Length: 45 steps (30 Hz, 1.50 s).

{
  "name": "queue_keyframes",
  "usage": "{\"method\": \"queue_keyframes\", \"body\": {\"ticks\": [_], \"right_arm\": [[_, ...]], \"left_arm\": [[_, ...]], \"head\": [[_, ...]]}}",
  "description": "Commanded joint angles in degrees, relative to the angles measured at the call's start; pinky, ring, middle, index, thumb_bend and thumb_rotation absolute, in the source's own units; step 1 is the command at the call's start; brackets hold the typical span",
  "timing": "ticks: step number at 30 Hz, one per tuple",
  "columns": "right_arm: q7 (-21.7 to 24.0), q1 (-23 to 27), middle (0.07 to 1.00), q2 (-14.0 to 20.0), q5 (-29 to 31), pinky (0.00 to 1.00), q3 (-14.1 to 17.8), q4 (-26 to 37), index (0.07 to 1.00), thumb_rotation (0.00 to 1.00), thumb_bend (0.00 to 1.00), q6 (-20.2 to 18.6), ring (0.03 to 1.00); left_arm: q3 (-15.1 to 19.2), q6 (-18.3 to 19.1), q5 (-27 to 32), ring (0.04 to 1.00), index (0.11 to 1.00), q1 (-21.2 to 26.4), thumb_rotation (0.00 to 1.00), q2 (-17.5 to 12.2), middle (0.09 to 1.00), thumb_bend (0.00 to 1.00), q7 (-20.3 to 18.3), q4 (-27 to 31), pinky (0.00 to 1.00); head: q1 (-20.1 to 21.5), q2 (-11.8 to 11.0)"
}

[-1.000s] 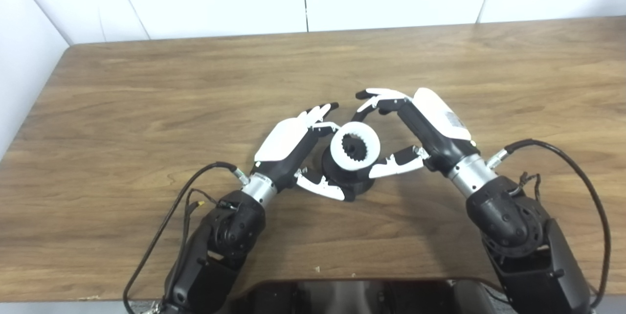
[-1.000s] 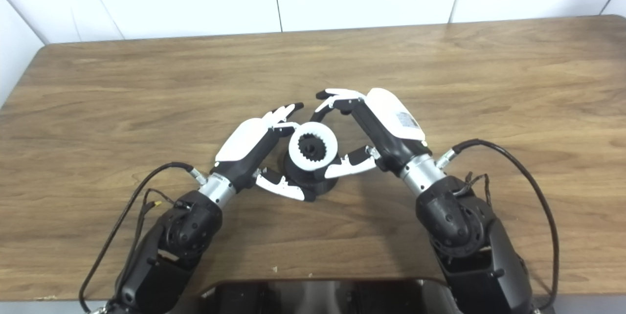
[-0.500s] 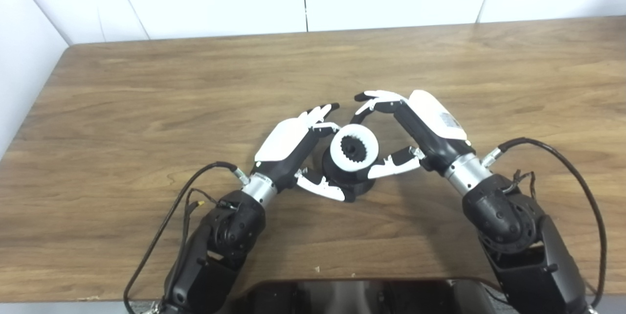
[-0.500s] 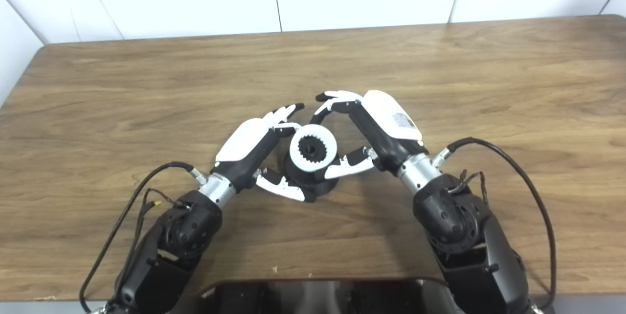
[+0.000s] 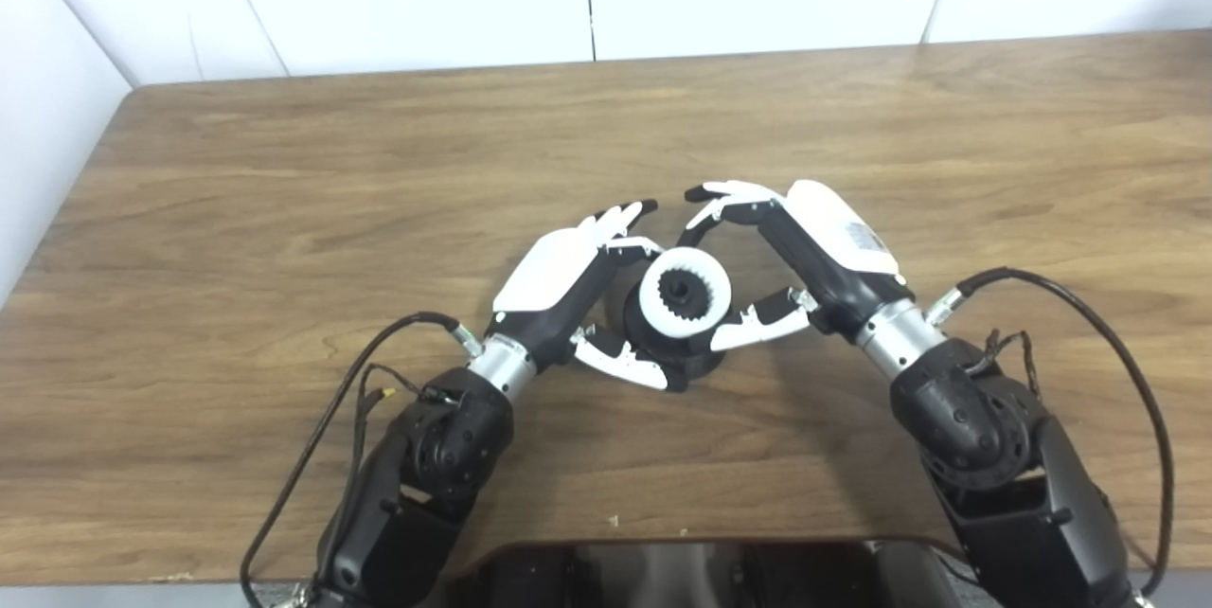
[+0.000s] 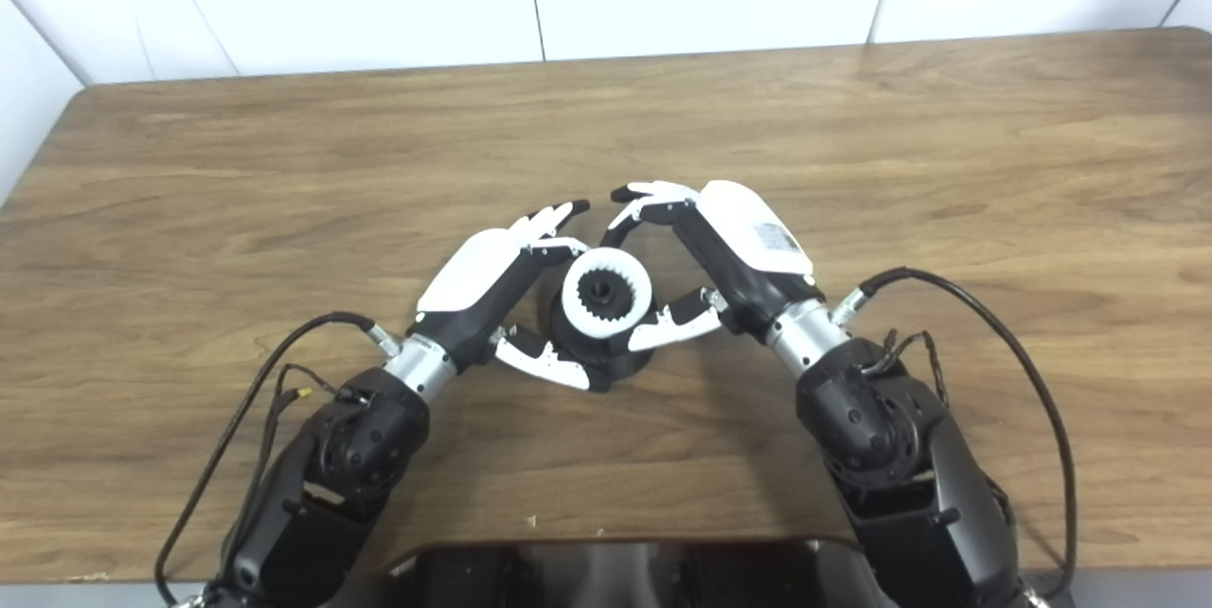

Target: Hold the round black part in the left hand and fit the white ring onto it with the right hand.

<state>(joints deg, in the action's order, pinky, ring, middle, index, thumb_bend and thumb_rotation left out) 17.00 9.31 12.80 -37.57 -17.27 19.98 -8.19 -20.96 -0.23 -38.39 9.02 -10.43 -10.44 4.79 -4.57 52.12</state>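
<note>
The round black part (image 5: 636,322) stands on the wooden table (image 5: 284,210) near its middle. My left hand (image 5: 559,281) is shut on it, fingers curled behind it and thumb in front at its base. The toothed white ring (image 5: 653,297) sits on top of the black part, and the part's dark hub shows through the ring's hole. My right hand (image 5: 814,248) is shut on the ring, fingers arched over its far side and thumb against its lower right edge. How deep the ring is seated is hidden.
Black cables loop out from both wrists, on the left (image 5: 322,419) and on the right (image 5: 1127,352). The table's left edge (image 5: 57,210) meets a white wall. A dark body part (image 5: 701,575) fills the bottom centre.
My right hand has drawn slightly in and down with the white ring, which now sits a little lower on the black part. The left hand has not moved.
</note>
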Motion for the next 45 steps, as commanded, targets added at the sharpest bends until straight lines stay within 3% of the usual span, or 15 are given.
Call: {"method": "queue_keyframes", "body": {"ticks": [1, 8, 16, 31, 32, 34, 37, 45], "right_arm": [[-0.63, 1.94, 0.846, -0.69, -0.40, 0.84, -0.37, 0.47, 0.491, 0.16, 0.52, 1.11, 0.876], [0.61, 2.72, 0.846, -0.83, -1.01, 0.87, -1.56, 0.53, 0.491, 0.16, 0.52, 0.60, 0.880], [0.82, 4.09, 0.839, 0.17, -3.55, 0.86, -3.75, -0.45, 0.490, 0.16, 0.52, 2.54, 0.872], [4.30, 4.45, 0.859, 2.10, -4.15, 0.88, -3.09, 1.46, 0.495, 0.16, 0.52, -0.54, 0.889], [4.94, 4.46, 0.868, 2.41, -4.36, 0.87, -3.13, 1.76, 0.579, 0.24, 0.67, -0.87, 0.892], [6.37, 4.43, 0.887, 3.05, -4.94, 0.86, -3.18, 2.47, 0.694, 0.33, 0.81, -1.81, 0.902], [7.99, 4.36, 0.904, 3.58, -5.69, 0.85, -3.07, 3.29, 0.779, 0.37, 0.86, -2.95, 0.910], [9.26, 4.20, 0.936, 4.09, -5.97, 0.86, -2.56, 3.92, 0.918, 0.37, 0.91, -3.36, 0.922]], "left_arm": [[-0.37, -0.37, -0.55, 1.000, 0.605, 0.69, 0.33, -0.18, 1.000, 0.96, 0.01, 1.30, 1.00], [-0.75, -0.42, -1.07, 1.000, 0.601, 0.66, 0.33, -0.09, 1.000, 0.96, 0.27, 1.24, 1.00], [-0.74, -0.41, -0.69, 1.000, 0.601, 0.46, 0.32, 0.29, 1.000, 0.97, 0.67, 1.08, 1.00], [-0.74, -0.09, -0.77, 1.000, 0.604, 0.69, 0.34, -0.23, 1.000, 0.97, 0.36, 1.19, 1.00], [-0.70, 0.05, -0.82, 1.000, 0.606, 0.71, 0.34, -0.30, 1.000, 0.97, 0.26, 1.27, 1.00], [-0.63, 0.01, -0.79, 1.000, 0.609, 0.76, 0.34, -0.45, 1.000, 0.97, 0.17, 1.33, 1.00], [-0.49, 0.20, -0.71, 1.000, 0.610, 0.79, 0.34, -0.56, 1.000, 0.97, 0.00, 1.50, 1.00], [-0.16, 0.44, -0.26, 1.000, 0.609, 1.03, 0.33, -0.73, 1.000, 0.96, -0.55, 1.73, 1.00]], "head": [[-0.04, 0.09], [-0.19, 0.44], [-0.02, 0.69], [0.24, 0.94], [0.38, 0.93], [0.45, 0.95], [0.36, 1.01], [0.31, 1.04]]}}
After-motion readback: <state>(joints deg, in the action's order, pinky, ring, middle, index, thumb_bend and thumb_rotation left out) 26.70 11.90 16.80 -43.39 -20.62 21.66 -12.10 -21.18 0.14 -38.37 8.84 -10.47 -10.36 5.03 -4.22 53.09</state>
